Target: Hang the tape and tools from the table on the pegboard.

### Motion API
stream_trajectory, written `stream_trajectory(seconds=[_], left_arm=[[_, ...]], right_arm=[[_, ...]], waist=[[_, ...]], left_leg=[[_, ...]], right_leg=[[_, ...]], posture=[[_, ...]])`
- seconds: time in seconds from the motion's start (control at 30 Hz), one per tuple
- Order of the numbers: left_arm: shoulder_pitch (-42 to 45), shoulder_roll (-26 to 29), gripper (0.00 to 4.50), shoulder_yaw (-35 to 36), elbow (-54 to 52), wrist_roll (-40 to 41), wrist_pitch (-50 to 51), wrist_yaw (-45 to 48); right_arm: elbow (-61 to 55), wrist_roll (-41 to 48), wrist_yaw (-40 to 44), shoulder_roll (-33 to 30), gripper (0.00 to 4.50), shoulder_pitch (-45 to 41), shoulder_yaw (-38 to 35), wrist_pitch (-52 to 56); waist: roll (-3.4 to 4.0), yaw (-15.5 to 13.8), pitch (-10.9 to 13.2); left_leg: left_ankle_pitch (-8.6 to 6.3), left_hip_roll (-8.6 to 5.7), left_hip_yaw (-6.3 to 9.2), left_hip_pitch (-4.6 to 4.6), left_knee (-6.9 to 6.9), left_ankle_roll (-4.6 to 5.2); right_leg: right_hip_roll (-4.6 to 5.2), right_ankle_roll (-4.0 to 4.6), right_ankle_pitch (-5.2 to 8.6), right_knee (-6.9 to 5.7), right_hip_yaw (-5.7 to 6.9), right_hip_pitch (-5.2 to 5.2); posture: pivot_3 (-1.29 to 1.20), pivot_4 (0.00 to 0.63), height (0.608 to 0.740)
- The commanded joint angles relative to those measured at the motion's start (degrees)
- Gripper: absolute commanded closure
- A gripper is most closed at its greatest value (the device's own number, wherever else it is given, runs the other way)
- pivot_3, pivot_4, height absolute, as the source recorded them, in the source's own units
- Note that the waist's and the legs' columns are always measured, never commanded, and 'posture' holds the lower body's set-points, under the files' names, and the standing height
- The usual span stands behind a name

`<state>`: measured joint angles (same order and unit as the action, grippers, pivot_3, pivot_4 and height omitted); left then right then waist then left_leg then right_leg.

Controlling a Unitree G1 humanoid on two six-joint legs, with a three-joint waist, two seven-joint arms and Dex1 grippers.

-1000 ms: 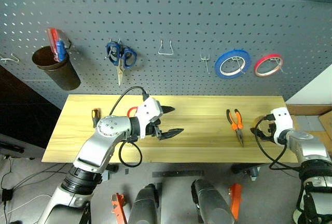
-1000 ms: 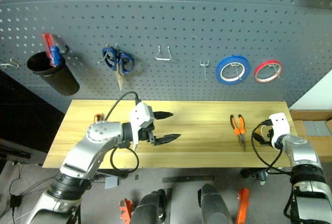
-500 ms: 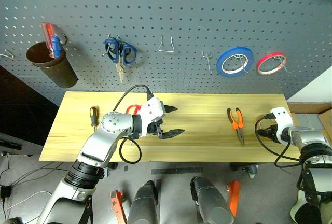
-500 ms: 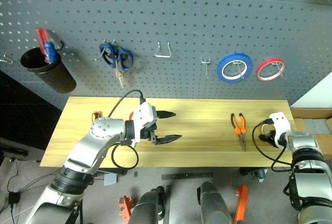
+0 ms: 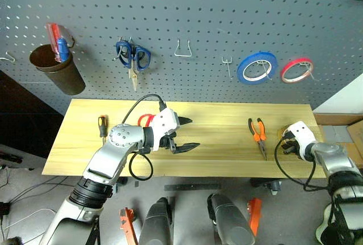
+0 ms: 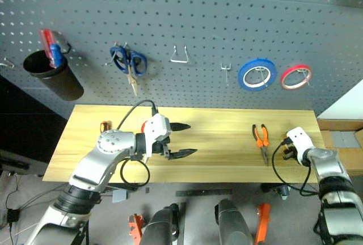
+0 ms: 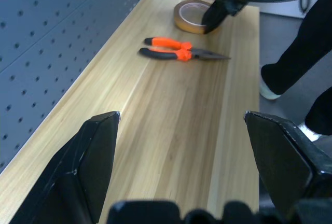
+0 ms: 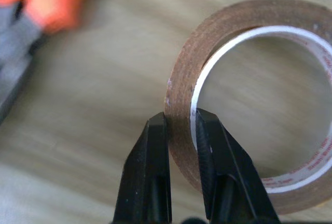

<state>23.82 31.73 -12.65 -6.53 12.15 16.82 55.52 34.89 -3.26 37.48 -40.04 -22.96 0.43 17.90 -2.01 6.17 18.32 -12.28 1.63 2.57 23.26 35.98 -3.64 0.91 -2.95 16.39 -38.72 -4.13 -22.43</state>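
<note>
at the table's (image 5: 79, 143) right end, our right gripper (image 8: 180, 123) pinches the wall of the tape (image 8: 244, 99), one finger outside and one inside the ring, just beside the pliers (image 5: 258, 134). over mid-table our left gripper (image 5: 186, 133) hangs with its jaws spread wide, holding nothing.

The tape (image 8: 249, 105), a tan ring with a white core, lies flat on the worktop (image 5: 215, 137), its wall pinched between the right tool (image 8: 180, 125). Orange-and-black pliers (image 5: 258, 134) lie just beside that tool, red scissors (image 5: 145, 120) behind the left tool (image 5: 184, 133), the screwdriver (image 5: 102, 127) further left.
</note>
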Motion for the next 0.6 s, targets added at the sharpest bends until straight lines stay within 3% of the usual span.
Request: stream_trajectory(seconds=[0.03, 0.17, 0.27, 0.43, 0.6], left_arm=[[-0.4, 0.07, 0.36, 3.03, -2.07, 1.07, -0.53, -1.38], [-0.88, -0.75, 0.36, 4.95, -2.07, 2.04, -0.48, -2.74], [-0.96, -2.03, 0.36, 6.96, -1.82, 3.66, 0.18, -4.4], [-2.44, -3.17, 0.36, 10.66, -3.87, 7.76, 2.95, -6.38], [-3.98, -3.2, 0.36, 13.06, -6.67, 10.05, 5.18, -8.51]], right_arm=[[-28.96, 1.51, -1.99, -3.64, 4.37, 10.14, -7.68, 7.56], [-57.69, -1.47, -7.81, 0.14, 4.37, 21.8, -11.23, 15.52], [-74.23, -5.96, -12.8, 4.87, 4.37, 27.43, -5.95, 18.19], [-84.49, -16.2, -18.35, 8.41, 4.37, 27.67, 8.04, 13.18], [-79.13, -20.17, -19.27, 11.22, 4.37, 19.27, 14.69, 7.87]], waist=[[0.28, -0.23, -0.05], [0.38, -0.44, 0.01], [0.38, -0.4, 0.01], [0.37, -0.11, 0.02], [0.31, 0.32, 0.05]], left_leg=[[0.01, -0.04, 0.0, 0.33, 0.03, -0.01], [0.02, 0.0, 0.07, 0.88, 0.11, -0.02], [0.01, 0.1, 0.24, 0.94, 0.09, -0.03], [0.03, -0.06, 0.11, 0.95, 0.13, -0.05], [0.1, -0.02, 0.14, 0.94, 0.13, -0.14]], right_leg=[[0.06, -0.05, 0.03, -0.17, -0.01, -0.39], [0.03, -0.05, 0.02, -0.27, 0.05, -0.96], [-0.1, -0.06, 0.03, -0.25, 0.16, -0.99], [0.08, -0.37, 0.19, -0.2, 0.07, -1.0], [0.05, -0.38, 0.19, -0.22, 0.11, -1.03]], posture=[[-0.14, 0.309, 0.74], [-0.17, 0.32, 0.74], [-0.19, 0.323, 0.74], [-0.2, 0.324, 0.74], [-0.18, 0.316, 0.74]])
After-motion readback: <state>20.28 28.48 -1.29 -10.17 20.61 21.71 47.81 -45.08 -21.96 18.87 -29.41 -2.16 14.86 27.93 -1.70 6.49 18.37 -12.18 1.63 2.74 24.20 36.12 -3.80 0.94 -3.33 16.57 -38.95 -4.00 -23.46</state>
